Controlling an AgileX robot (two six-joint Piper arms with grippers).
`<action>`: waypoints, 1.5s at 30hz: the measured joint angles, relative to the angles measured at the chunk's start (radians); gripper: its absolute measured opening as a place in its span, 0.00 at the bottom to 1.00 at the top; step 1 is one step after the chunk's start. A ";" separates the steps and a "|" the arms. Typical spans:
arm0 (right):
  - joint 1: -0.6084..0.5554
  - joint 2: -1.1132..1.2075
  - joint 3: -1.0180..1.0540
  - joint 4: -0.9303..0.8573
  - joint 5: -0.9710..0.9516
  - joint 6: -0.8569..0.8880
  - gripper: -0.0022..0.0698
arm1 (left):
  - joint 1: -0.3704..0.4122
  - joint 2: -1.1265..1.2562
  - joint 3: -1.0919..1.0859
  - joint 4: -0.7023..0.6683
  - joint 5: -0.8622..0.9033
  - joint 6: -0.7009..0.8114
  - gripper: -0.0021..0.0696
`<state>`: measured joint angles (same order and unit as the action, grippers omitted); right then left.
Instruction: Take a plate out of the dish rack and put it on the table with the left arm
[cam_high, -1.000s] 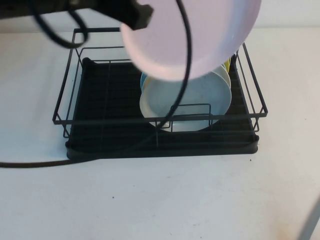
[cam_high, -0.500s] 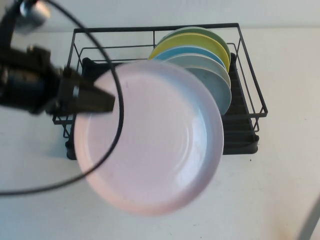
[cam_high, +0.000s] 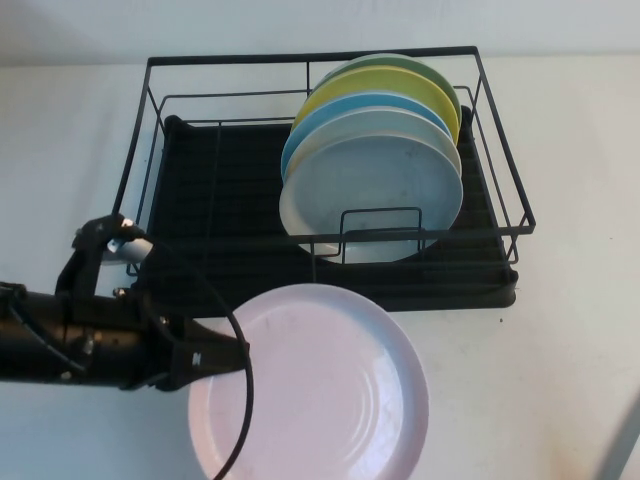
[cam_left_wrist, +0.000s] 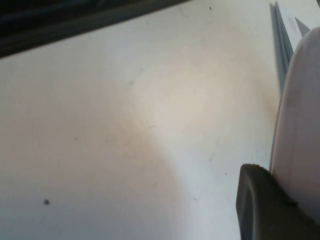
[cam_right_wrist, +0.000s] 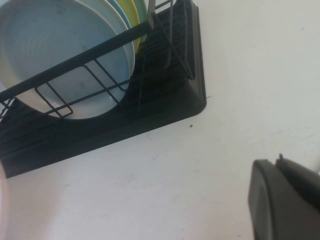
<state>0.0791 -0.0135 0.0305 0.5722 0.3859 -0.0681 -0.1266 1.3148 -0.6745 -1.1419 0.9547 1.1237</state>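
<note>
The pale pink plate (cam_high: 320, 385) lies nearly flat, low over the white table (cam_high: 560, 350), just in front of the black dish rack (cam_high: 240, 270). I cannot tell whether it touches the table. My left gripper (cam_high: 225, 355) is shut on the plate's left rim, the arm reaching in from the left. In the left wrist view one black finger (cam_left_wrist: 260, 205) presses against the plate's edge (cam_left_wrist: 300, 125); the other finger is hidden behind it. My right gripper (cam_right_wrist: 280, 200) hangs over bare table near the rack's front right corner (cam_right_wrist: 190, 100), fingers together and empty.
Several plates stand upright in the rack's right half: a pale grey-blue one (cam_high: 375, 195) in front, then blue, yellow (cam_high: 400, 85) and green. The rack's left half holds no plates. Something on the table shows as a grey sliver (cam_high: 625, 440) at the bottom right.
The left arm has carried the pink plate from high above the rack down and forward, tipping it flat. It now sits low over the table in front of the rack. The right arm has not moved.
</note>
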 joint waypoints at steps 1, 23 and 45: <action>0.000 0.000 0.000 0.000 0.000 0.000 0.00 | 0.000 0.013 0.000 -0.021 -0.018 0.027 0.11; 0.000 0.000 0.000 0.000 0.000 0.000 0.00 | 0.000 0.251 0.000 -0.234 -0.196 0.324 0.54; 0.000 0.000 0.000 0.000 0.000 0.000 0.00 | 0.000 -0.199 -0.181 0.209 -0.227 0.017 0.04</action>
<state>0.0791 -0.0135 0.0305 0.5722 0.3859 -0.0681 -0.1266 1.1158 -0.8552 -0.9328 0.7274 1.1410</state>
